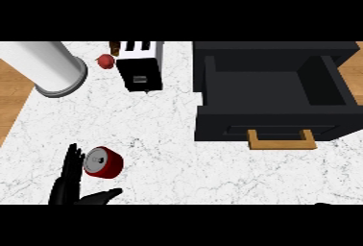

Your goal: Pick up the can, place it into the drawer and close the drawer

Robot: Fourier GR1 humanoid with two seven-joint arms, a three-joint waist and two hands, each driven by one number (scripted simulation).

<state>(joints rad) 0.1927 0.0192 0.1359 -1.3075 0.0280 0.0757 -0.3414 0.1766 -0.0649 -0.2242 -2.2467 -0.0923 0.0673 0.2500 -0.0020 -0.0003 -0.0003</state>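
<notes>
Red can stands on the marble table just beside the left hand, whose straight fingers are spread, not gripping; nothing is done yet, and the black drawer gapes open, well apart.

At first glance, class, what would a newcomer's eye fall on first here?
The big black drawer stands pulled open at the right, its wooden handle facing front. At lower left a red can stands beside the open left hand. A white cylinder fills the top left corner.
</notes>
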